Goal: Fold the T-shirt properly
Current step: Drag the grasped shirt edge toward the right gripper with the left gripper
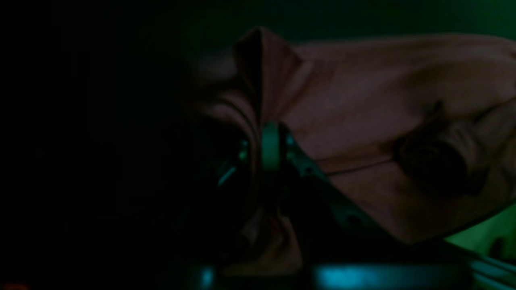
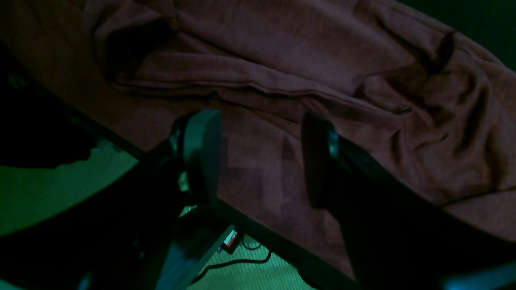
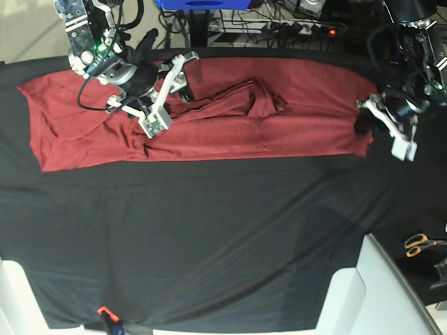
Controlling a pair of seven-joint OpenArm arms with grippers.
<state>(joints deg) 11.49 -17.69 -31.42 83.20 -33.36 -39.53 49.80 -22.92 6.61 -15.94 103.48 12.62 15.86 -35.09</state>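
T-shirt [image 3: 230, 115] spread along table [image 3: 209, 230] at 12 o'clock. My left hand [image 3: 369, 118] pinched closed on its 3 o'clock edge. My right hand [image 3: 166, 91] half open above fabric, holding nothing. Next, I judge: lift pinched edge toward 9 o'clock.

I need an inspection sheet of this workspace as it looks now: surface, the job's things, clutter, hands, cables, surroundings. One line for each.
Surface: table under a black cloth, a little wrinkled.
Job's things: red T-shirt lies across the far part of the cloth, bunched in folds near its middle.
Clutter: scissors with orange handles at the right edge of the base view.
Hands: left hand is shut on a fold at the T-shirt's edge; right hand is open above the fabric, holding nothing.
Cables: a tangle of cables and a power strip behind the table; wires run along both arms.
Surroundings: a blue object behind the table; pale floor at the corners.
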